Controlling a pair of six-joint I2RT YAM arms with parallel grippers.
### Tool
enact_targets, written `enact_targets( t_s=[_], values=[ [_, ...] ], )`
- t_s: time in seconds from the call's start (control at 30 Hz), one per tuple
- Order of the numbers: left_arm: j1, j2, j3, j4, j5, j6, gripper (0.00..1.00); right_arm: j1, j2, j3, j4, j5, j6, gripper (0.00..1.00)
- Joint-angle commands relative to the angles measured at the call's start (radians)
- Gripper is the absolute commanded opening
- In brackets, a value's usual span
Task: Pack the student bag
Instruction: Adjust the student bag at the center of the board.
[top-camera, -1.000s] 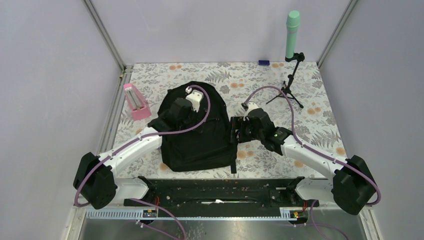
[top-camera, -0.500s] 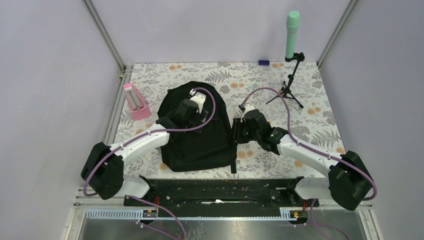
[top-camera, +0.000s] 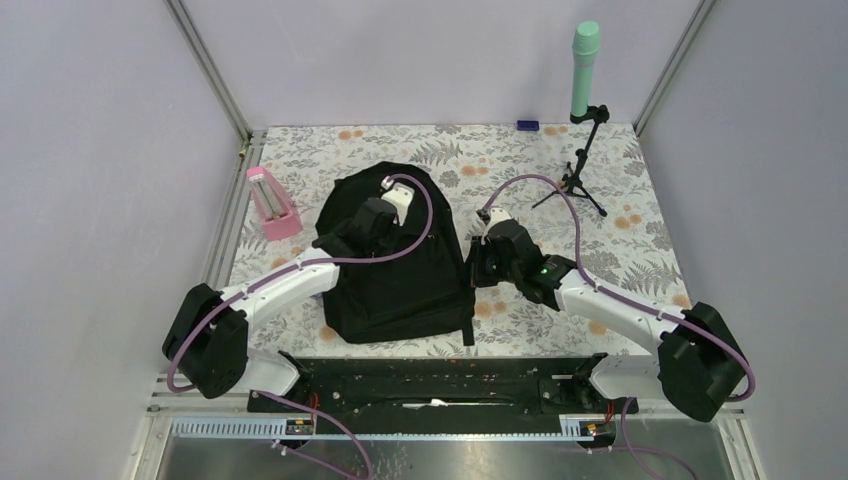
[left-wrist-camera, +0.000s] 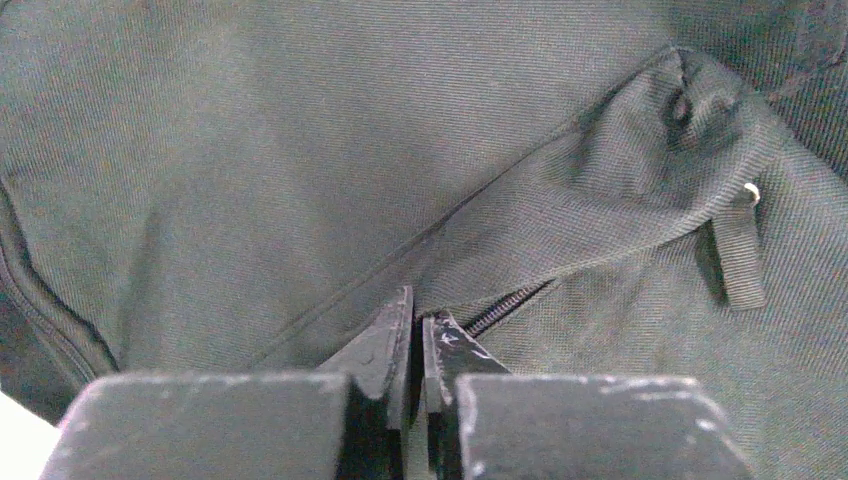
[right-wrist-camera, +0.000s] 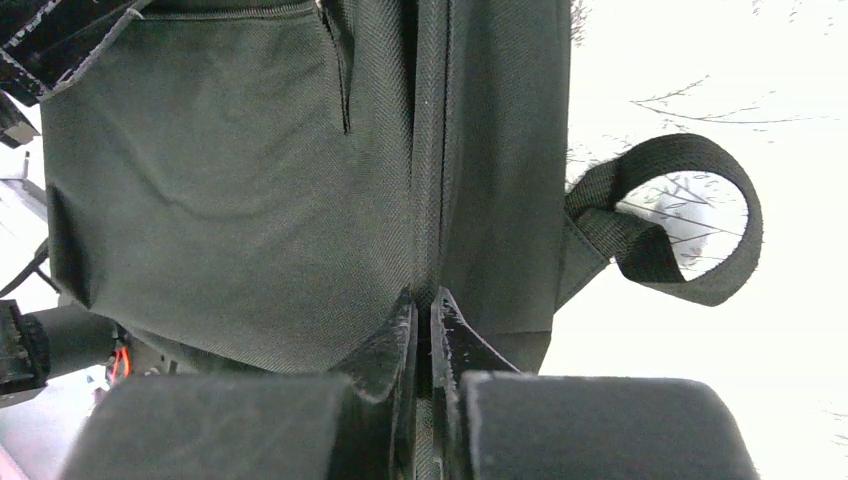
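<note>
You are gripping the bag (top-camera: 400, 290) with 2 claws: left claw (left-wrist-camera: 415, 322) pinching its zip flap (left-wrist-camera: 600, 190), right claw (right-wrist-camera: 422, 300) pinching its side seam (right-wrist-camera: 428, 150). The soft cloth is likely sagging, so seams are probably holding best.

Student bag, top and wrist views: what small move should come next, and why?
Probably lift both pinches slightly apart to tension the fabric: the left gripper is shut on the student bag beside its front zip, the right gripper on its side seam, and no opening shows yet.
</note>
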Motion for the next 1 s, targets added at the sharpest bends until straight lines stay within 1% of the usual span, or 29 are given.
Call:
enact_targets(
  t_s=[0.0, 0.1, 0.2, 0.33, 0.43, 0.5, 0.53, 0.57, 0.6, 0.63, 0.7, 0.77, 0.8, 0.9, 0.97],
  values=[
    [-0.005, -0.059, 0.005, 0.001, 0.013, 0.010, 0.00, -0.031, -0.064, 0.027, -0.063, 0.133, -0.101, 0.00],
    [-0.039, -0.116, 0.010, -0.013, 0.069, -0.006, 0.00, -0.089, -0.081, 0.048, -0.104, 0.138, -0.162, 0.00],
    [-0.085, -0.151, 0.016, -0.015, 0.201, -0.042, 0.00, -0.159, -0.064, 0.091, -0.135, 0.108, -0.217, 0.00],
    [-0.145, -0.149, 0.039, -0.011, 0.368, -0.129, 0.00, -0.236, 0.026, 0.206, -0.152, 0.101, -0.289, 0.00],
    [-0.183, -0.120, 0.054, -0.004, 0.442, -0.187, 0.00, -0.266, 0.117, 0.316, -0.172, 0.109, -0.315, 0.00],
    [-0.192, -0.097, 0.063, -0.004, 0.459, -0.241, 0.00, -0.269, 0.168, 0.400, -0.230, 0.109, -0.316, 0.00],
    [-0.193, -0.087, 0.065, -0.002, 0.454, -0.279, 0.00, -0.270, 0.182, 0.433, -0.257, 0.096, -0.314, 0.10],
    [-0.193, -0.078, 0.065, 0.001, 0.445, -0.311, 0.00, -0.269, 0.185, 0.451, -0.271, 0.077, -0.307, 0.22],
    [-0.192, -0.072, 0.062, 0.009, 0.442, -0.334, 0.00, -0.269, 0.178, 0.454, -0.275, 0.072, -0.299, 0.36],
    [-0.191, -0.068, 0.056, 0.026, 0.440, -0.354, 0.00, -0.268, 0.160, 0.447, -0.271, 0.070, -0.277, 0.47],
    [-0.191, -0.066, 0.037, 0.067, 0.432, -0.391, 0.00, -0.267, 0.110, 0.410, -0.258, 0.048, -0.241, 0.61],
    [-0.189, -0.065, 0.024, 0.103, 0.427, -0.426, 0.00, -0.263, 0.048, 0.361, -0.246, 0.050, -0.206, 0.69],
    [-0.187, -0.065, 0.021, 0.116, 0.428, -0.440, 0.00, -0.259, 0.018, 0.335, -0.241, 0.050, -0.191, 0.72],
    [-0.177, -0.074, 0.005, 0.163, 0.439, -0.477, 0.00, -0.225, -0.062, 0.262, -0.233, 0.056, -0.142, 0.75],
    [-0.165, -0.089, -0.016, 0.199, 0.446, -0.500, 0.00, -0.178, -0.105, 0.225, -0.234, 0.077, -0.110, 0.75]
  ],
)
